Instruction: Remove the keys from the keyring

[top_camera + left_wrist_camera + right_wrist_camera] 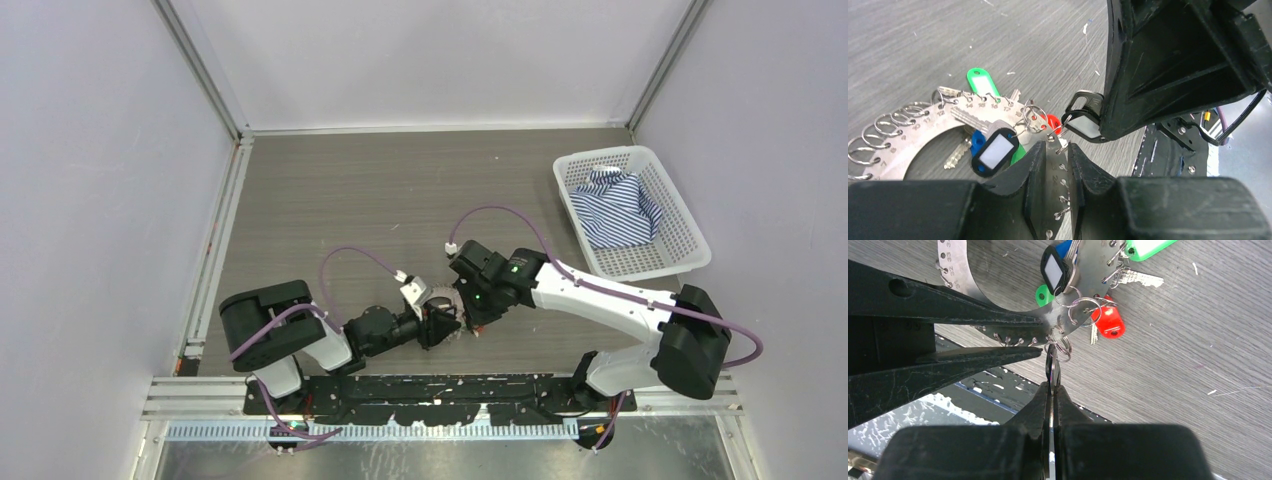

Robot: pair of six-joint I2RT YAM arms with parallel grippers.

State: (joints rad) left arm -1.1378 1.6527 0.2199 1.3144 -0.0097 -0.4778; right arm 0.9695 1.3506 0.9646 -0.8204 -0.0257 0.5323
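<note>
At left, the left gripper [1057,149] has its jaws narrow, pinched across the flat band of the keyring [918,137]. The ring is held up off the table [923,40] near its front edge, with most keys [968,119] bunched on the arc left of the grip. Just right of those fingertips a black-tagged key [1083,120] hangs from the rim by a small split ring [1062,347], long axis pointing straight out from the rim. The right gripper [1052,385], the nearer arm, is clamped on it edge-on, so any pull likely runs along that axis, away from the ring.

Top view high, looking down on table [400,190]; wrist views close, opposed, both share keyring [908,135].
</note>
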